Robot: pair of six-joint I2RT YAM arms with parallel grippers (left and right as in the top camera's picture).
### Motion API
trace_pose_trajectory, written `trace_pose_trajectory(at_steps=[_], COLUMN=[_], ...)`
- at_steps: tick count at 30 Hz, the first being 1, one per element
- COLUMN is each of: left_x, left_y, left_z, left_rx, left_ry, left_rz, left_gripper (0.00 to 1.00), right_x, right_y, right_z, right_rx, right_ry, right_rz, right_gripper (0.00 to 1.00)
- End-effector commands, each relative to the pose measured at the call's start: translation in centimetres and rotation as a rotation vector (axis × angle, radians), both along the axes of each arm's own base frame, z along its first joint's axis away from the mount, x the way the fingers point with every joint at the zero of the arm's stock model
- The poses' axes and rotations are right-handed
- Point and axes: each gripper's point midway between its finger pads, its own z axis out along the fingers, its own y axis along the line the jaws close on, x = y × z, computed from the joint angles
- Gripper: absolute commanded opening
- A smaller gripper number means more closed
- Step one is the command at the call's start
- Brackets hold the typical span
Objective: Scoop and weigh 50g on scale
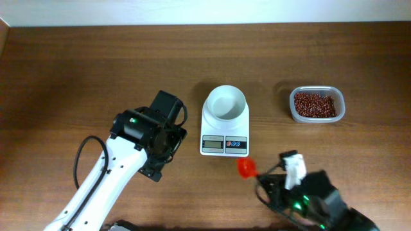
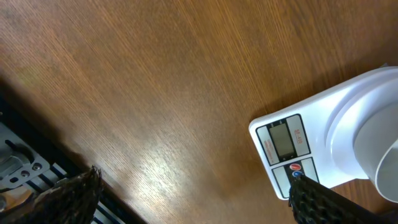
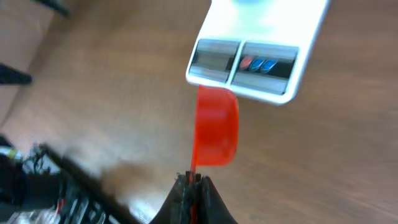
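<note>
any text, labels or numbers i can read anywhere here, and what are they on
No text here is readable.
scale display: blank, no digits showing.
small red print beside the display: too small to read.
buttons: any marks are too blurred to read.

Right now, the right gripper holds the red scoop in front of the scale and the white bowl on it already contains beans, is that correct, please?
Not quite: the white bowl on the scale is empty, as the overhead view shows; the beans sit in the clear tub. The right gripper does hold the red scoop in front of the scale.
</note>
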Motion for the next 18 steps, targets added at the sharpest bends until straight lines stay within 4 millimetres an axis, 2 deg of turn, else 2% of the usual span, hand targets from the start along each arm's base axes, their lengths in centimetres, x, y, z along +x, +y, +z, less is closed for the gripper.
trace_pose_trajectory(at_steps=[1, 2, 4, 11, 14, 18], left_x=[0.1, 0.0, 0.0, 0.8, 1.3, 1.9], left_y=[0.3, 0.2, -0.2, -4.5, -6.1, -8.7], left_z=[0.1, 0.1, 0.1, 0.2, 0.0, -1.2], left_rx=[0.012, 0.007, 0.003, 0.024, 0.084, 0.149], left_ry=[-0.008, -0.008, -0.012, -0.133, -0.202, -0.261], left_rz=[0.01, 0.007, -0.007, -0.178, -0.251, -0.336], left_gripper=[0.6, 0.3, 0.02, 0.0, 0.0, 0.0], right_x=[0.3, 0.1, -0.2, 0.4, 1.1, 1.8], right_y=[-2.6, -2.8, -3.1, -4.5, -5.6, -7.1], right_z=[4.2, 5.0, 6.0, 6.6, 6.7, 6.8], right_rx=[0.023, 0.045, 0.077, 0.066, 0.075, 0.08], right_ry=[-0.162, -0.188, -0.228, -0.278, -0.269, -0.272], right_rz=[-0.105, -0.107, -0.113, -0.187, -0.285, -0.396], right_gripper=[0.04, 0.04, 0.04, 0.04, 0.04, 0.04])
